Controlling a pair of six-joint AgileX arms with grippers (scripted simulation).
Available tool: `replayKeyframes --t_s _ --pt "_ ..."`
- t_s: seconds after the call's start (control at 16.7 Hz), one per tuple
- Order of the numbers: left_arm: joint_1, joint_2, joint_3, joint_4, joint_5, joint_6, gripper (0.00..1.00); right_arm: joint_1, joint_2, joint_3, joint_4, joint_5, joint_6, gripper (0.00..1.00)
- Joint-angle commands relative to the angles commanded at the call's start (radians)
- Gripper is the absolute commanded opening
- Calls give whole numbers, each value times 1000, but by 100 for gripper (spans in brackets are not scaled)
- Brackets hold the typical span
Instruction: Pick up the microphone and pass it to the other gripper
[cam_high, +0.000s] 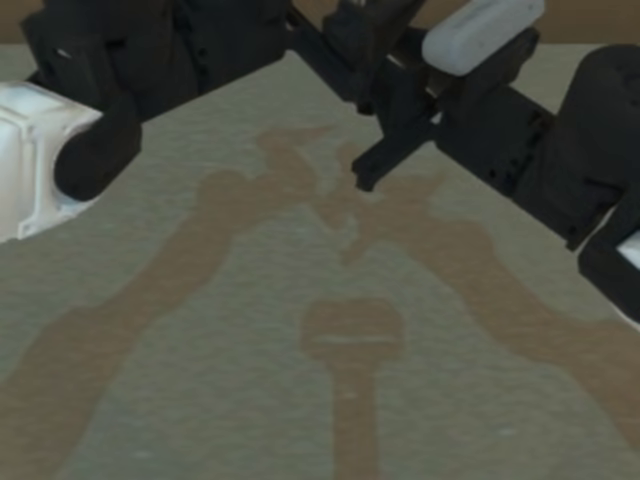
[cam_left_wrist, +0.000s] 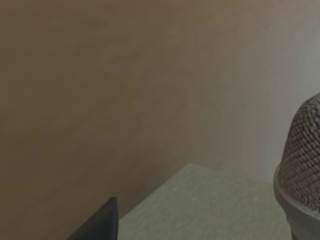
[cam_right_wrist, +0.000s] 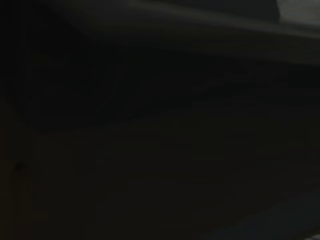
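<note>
The microphone (cam_left_wrist: 304, 165) shows only in the left wrist view, as a silver-grey mesh head hanging in the air above the table's corner (cam_left_wrist: 210, 205). In the top view the arms hide it. My left gripper (cam_high: 330, 55) is high at the top centre and open. One black fingertip (cam_left_wrist: 102, 222) stands well clear of the microphone head. My right gripper (cam_high: 368, 172) reaches in from the right to meet it and carries the microphone. The right wrist view is dark.
Both arms hang high over the grey-green table (cam_high: 200, 400), the left arm's white boxy link (cam_high: 35, 155) at the left edge and the right arm's pale oblong part (cam_high: 480, 35) at the top. Brown shadows of the arms and of a stand or camera mount lie on the table.
</note>
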Motion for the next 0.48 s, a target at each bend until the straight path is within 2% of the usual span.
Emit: replayKeyframes --t_s 0.48 --pt "0 0 0 0 0 0 40 0 0 0 0 0 0 0"
